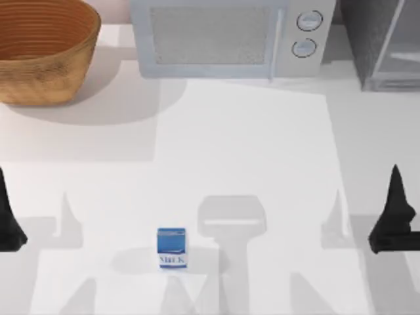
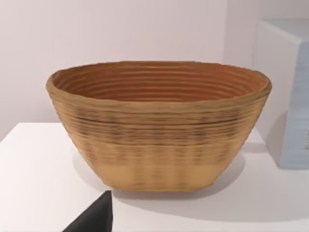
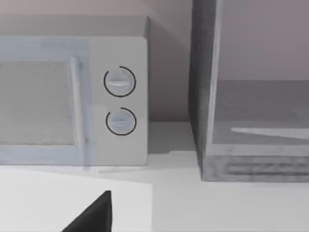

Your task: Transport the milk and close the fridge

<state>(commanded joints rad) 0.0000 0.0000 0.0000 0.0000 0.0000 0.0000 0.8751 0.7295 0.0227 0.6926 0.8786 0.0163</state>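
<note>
From above, the milk stands upright near the table's front edge, well apart from the fridge at far right; left gripper and right gripper flank it, finger state impossible to tell. Left wrist: basket. Right wrist: microwave beside the fridge

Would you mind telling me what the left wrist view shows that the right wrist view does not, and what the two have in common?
The left wrist view alone has the woven basket, standing upright on the table in front of a pale wall.

The right wrist view alone has the fridge, dark grey and speckled, and the microwave's two round knobs.

Both share the white table, the light-grey microwave, seen from the left wrist as a pale box beside the basket, and a dark end effector tip at the lower edge.
</note>
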